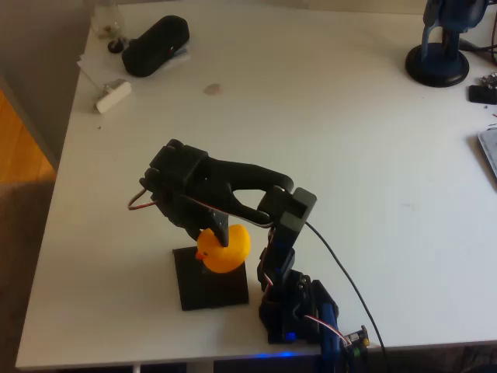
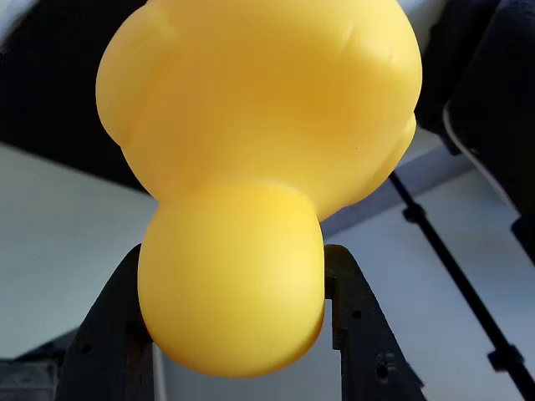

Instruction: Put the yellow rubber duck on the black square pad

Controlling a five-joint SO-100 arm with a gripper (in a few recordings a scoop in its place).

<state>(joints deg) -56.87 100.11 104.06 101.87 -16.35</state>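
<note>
The yellow rubber duck [image 2: 251, 167] is clamped at its head between both fingers of the claw [image 2: 238, 317] in the wrist view. Overhead, it is seen over the black square pad [image 1: 210, 286], at the white desk's [image 1: 349, 155] 6 o'clock edge

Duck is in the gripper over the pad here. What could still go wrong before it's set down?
The gripper pinches only the yellow rubber duck's rounded head, so it could slip or swing. The duck sits over the black square pad's upper right corner in the overhead view, so it might land partly off or roll away.
</note>
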